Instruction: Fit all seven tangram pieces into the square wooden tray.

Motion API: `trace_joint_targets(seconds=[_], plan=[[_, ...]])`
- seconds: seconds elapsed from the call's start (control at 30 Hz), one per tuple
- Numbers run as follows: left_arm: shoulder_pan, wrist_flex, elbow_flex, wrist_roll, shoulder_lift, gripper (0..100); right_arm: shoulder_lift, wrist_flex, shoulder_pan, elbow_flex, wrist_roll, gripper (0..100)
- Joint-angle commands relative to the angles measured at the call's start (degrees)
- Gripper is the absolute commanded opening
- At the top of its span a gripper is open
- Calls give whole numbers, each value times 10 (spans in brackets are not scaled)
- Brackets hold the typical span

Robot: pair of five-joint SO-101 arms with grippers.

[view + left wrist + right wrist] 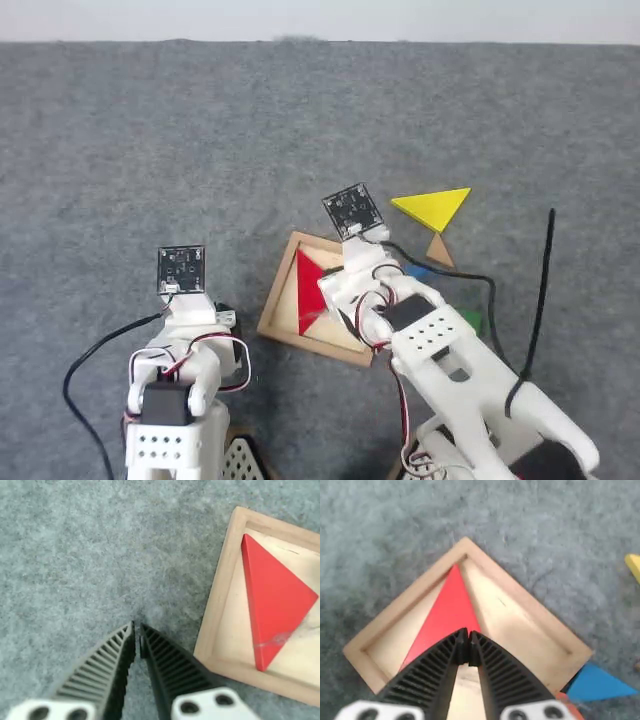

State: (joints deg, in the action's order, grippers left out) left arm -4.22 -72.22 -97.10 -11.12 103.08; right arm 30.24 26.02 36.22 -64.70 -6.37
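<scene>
"Over the tray (pixel 405 596), where did the risk sit?"

"At the right gripper (pixel 468 639). Its tips hung clenched above the edge of the red triangle (pixel 447 615), the one piece lying inside, with a point tucked into a corner. A low sideways sweep from there could have knocked the triangle off its wall or tipped it onto the rim. Later pieces would then have fitted badly."

"Did it hold anything?"

"No. The jaws were pressed together with nothing between them. Whether the tips touched the triangle could not be told."

"And further out?"

"The blue piece (pixel 595 682) lay on the mat (pixel 75 555) just beside the tray's rim, close under the arm, so the arm could have dragged it. The green piece (pixel 470 320) peeked out beside the same arm. The yellow triangle (pixel 432 207) and brown triangle (pixel 438 250) lay beyond, apart from the tray. The left gripper (pixel 137 630), also clenched and empty, hung over the mat near the tray's other side. A swing inward could have shoved the tray."
</scene>
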Motion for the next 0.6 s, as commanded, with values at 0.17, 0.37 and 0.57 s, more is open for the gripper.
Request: trace_joint_targets(seconds=[0.17,0.37,0.57], plan=[[-4,-1,7,6,11,14,-154,-23,-7,62,3,6],[-4,-1,7,6,11,14,-167,-22,45,67,37,6],[-4,-1,7,6,11,14,-169,-44,92,74,39,6]])
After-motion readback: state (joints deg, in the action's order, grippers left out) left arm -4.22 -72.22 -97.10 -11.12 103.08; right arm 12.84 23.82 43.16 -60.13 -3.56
